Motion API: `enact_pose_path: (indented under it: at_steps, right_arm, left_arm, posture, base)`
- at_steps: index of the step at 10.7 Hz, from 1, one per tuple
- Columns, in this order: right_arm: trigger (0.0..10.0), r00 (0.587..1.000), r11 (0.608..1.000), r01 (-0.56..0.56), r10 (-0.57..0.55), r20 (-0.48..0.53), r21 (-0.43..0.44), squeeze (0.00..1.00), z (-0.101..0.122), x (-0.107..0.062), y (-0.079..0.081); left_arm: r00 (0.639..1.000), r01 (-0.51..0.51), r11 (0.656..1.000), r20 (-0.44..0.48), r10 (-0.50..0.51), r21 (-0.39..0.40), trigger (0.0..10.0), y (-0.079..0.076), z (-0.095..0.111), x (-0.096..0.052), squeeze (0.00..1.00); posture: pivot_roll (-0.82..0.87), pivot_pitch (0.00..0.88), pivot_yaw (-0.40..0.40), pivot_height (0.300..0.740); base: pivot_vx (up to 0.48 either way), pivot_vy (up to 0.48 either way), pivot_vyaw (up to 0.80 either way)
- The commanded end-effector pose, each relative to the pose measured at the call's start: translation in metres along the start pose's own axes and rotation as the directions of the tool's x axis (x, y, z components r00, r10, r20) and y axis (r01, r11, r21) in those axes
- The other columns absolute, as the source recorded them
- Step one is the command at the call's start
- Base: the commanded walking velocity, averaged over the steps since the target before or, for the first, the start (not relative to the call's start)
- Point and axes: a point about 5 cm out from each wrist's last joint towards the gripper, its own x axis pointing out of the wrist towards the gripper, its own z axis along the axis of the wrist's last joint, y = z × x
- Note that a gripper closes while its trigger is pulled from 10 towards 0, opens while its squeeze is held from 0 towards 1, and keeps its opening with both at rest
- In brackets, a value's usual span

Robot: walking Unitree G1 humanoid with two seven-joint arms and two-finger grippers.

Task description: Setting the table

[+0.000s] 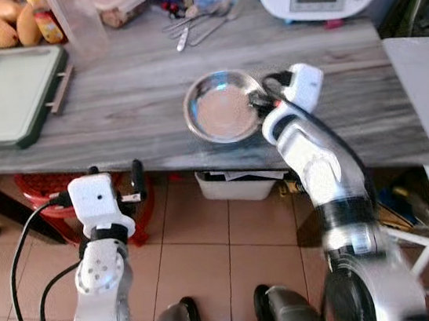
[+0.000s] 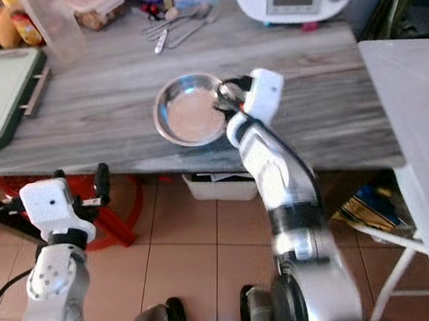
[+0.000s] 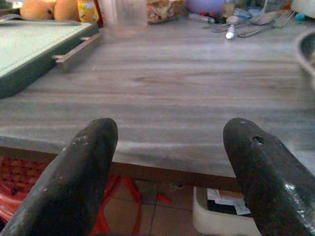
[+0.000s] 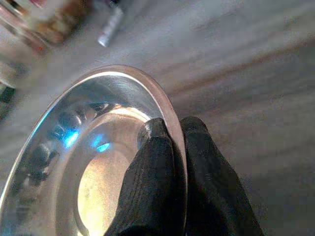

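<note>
One shallow round steel plate (image 1: 223, 108) is held in the air near the grey wooden desk's (image 1: 134, 92) front edge; right end effector (image 4: 170, 135) pinches its right rim. Light, stiff, slippery—rim grip suits. Left end effector (image 3: 170, 162) open, idle.

Two silver arms, white boxy wrist modules. Left arm (image 1: 99, 302): round joint cap with small screw holes, black cables looping off the white wrist block. Right arm (image 1: 325, 185): glossy silver shell, black cable along it, black ring at the joint. Gripper fingers (image 3: 74, 177) matte black, rounded tips, one with a small hole. Dark feet below.
</note>
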Motion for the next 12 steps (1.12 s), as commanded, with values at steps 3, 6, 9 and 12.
enact_pose_path:
  at_steps: [3,6,9,12]
  right_arm:
    - [10.0,0.996,0.999,0.007,-0.005,-0.085,0.034,0.0,-0.008,0.008,0.003]
    - [10.0,0.986,0.997,-0.046,0.056,-0.155,0.064,0.0,-0.015,0.013,0.017]
    - [10.0,0.986,0.999,-0.042,0.046,-0.163,0.025,1.0,-0.019,0.011,0.012]
    - [10.0,0.998,0.997,-0.046,0.044,-0.035,-0.055,1.0,-0.002,0.011,0.013]
  left_arm:
    - [1.0,0.007,1.0,-0.016,-0.007,0.015,10.0,0.001,0.001,-0.005,0.0]
    - [1.0,0.014,1.0,-0.026,-0.014,0.015,10.0,0.001,0.001,-0.007,0.0]
    - [0.999,0.02,1.0,-0.03,-0.02,0.011,10.0,-0.001,0.001,-0.006,0.0]
    - [0.999,0.022,1.0,-0.03,-0.022,0.007,10.0,-0.002,0.0,-0.005,0.0]
  posture:
    - [0.02,0.242,0.002,0.74]
    - [0.02,0.243,0.001,0.74]
    - [0.01,0.242,-0.003,0.74]
    - [0.01,0.239,-0.004,0.74]
  base:
    - [0.0,0.0,0.0]
    - [0.0,0.0,0.0]
    - [0.0,0.0,0.0]
    - [0.0,0.0,0.0]
